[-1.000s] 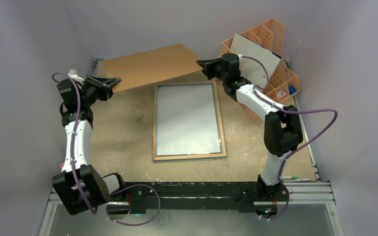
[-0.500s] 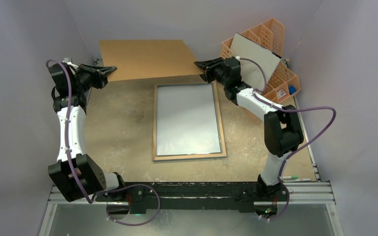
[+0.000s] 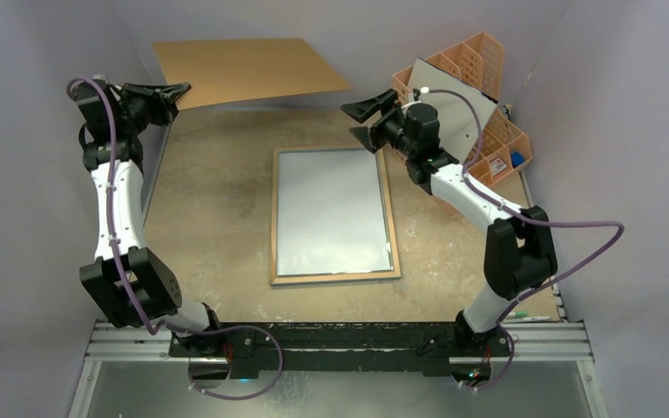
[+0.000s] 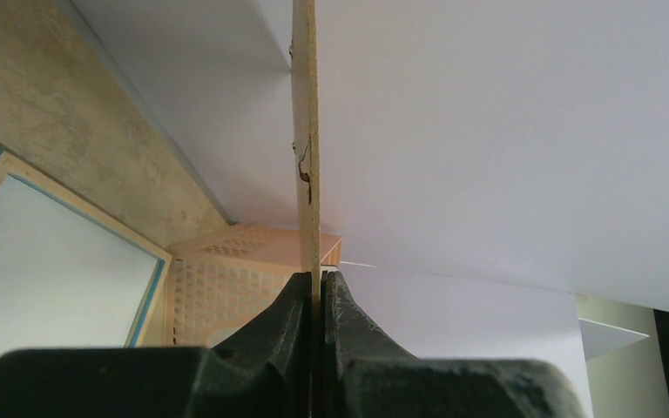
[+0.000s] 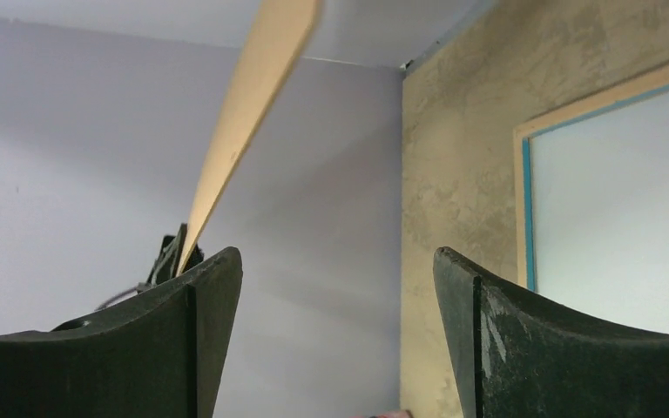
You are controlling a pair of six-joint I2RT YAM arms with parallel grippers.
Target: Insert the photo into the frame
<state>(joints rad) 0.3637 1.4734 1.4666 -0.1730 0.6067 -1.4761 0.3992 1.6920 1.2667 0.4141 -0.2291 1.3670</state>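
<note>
Reaching up along the left wall, the left arm stretches nearly straight from its base to the far left corner, its wrist turned inward. The left gripper (image 3: 172,91) is clamped tight on the left edge of a thin brown board (image 3: 248,70); the left wrist view shows both fingers (image 4: 292,313) pressed flat against the board's two faces. The board hangs in the air over the far edge of the table (image 3: 218,226), tilted, and runs to the right.

At mid-table, between the arms, lies the frame (image 3: 335,277), flat, its wood-coloured rim up and a thin blue line showing along the inner edge. A plain pale sheet fills it; whether this is the photo's back cannot be told. The frame sits nearer than both grippers and well apart from the left one.

On the right, the right arm bends at the elbow and points its wrist leftward. The right gripper (image 3: 359,122) gapes wide and holds nothing. It hovers just beyond the frame's far right corner, with the board's right corner close above its upper finger. Behind it stands an orange organiser (image 3: 492,48) with a white board (image 3: 453,109) leaning in it.
</note>
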